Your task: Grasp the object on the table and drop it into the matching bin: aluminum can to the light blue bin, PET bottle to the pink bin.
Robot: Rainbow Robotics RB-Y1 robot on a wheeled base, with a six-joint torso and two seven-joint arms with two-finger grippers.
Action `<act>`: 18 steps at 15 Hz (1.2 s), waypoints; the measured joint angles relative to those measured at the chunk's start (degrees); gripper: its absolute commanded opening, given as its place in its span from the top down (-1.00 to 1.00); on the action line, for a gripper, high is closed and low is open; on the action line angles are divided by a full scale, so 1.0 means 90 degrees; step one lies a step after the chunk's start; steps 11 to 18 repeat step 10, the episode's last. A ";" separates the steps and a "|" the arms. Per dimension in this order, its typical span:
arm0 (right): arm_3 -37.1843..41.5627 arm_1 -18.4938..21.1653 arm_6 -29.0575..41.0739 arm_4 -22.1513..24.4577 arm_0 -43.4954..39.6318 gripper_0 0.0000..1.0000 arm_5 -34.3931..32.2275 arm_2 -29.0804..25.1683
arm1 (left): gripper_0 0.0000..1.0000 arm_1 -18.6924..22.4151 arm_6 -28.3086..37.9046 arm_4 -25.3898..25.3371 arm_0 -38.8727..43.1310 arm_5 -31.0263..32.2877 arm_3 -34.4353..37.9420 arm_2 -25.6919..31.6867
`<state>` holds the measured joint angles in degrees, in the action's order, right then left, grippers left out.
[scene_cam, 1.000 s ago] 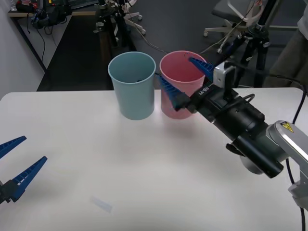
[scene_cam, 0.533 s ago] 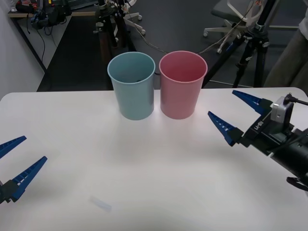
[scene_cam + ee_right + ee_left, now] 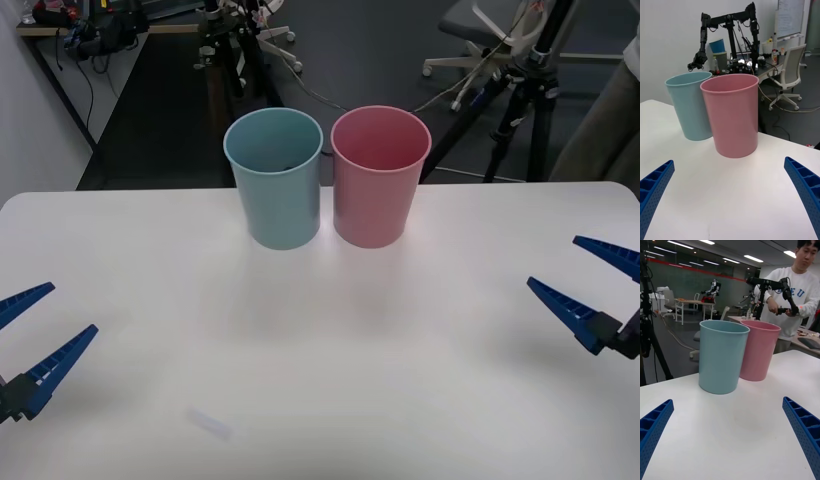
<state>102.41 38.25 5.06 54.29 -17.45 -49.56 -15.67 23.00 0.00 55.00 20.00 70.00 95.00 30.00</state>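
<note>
The light blue bin point(image 3: 275, 185) and the pink bin point(image 3: 378, 185) stand upright side by side at the back of the white table point(image 3: 320, 340). The aluminum can is out of view. My right gripper point(image 3: 553, 262) is open at the table's right edge, well clear of the pink bin. In the right wrist view its fingers point(image 3: 805, 187) spread wide in front of the pink bin point(image 3: 732, 116) and the light blue bin point(image 3: 688, 107). My left gripper point(image 3: 72, 308) hangs open at the table's left front, facing the light blue bin point(image 3: 722, 356) and the pink bin point(image 3: 760, 352).
A faint pale mark point(image 3: 210, 425) lies on the table near the front left. Behind the table stand a black tripod point(image 3: 525, 90), an office chair point(image 3: 480, 30) and cabled equipment point(image 3: 235, 45) on the dark floor.
My right arm has drawn back from the pink bin's rim to the table's right edge, its fingers open throughout. The left arm has not moved.
</note>
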 measured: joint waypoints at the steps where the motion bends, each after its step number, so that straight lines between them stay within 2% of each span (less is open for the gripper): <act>1: 0.0000 -0.0178 0.0262 0.0227 -0.0063 -1.00 -0.0317 -0.0322 | -1.00 0.0000 0.0000 0.0000 -0.0001 0.0000 0.0000 0.0000; 4: 0.0001 -0.0853 0.0940 0.1054 -0.0085 -1.00 -0.1456 -0.1416 | -1.00 0.0000 0.0000 0.0000 -0.0001 0.0000 0.0000 0.0000; 6: 0.0000 -0.0971 0.1210 0.1268 -0.0061 -1.00 -0.1905 -0.1832 | -1.00 0.0000 0.0000 0.0000 -0.0001 0.0000 0.0000 0.0000; 18: 0.0000 -0.0967 0.1239 0.1274 -0.0149 -1.00 -0.1957 -0.1923 | -1.00 0.0000 0.0000 0.0000 -0.0001 0.0000 0.0000 0.0000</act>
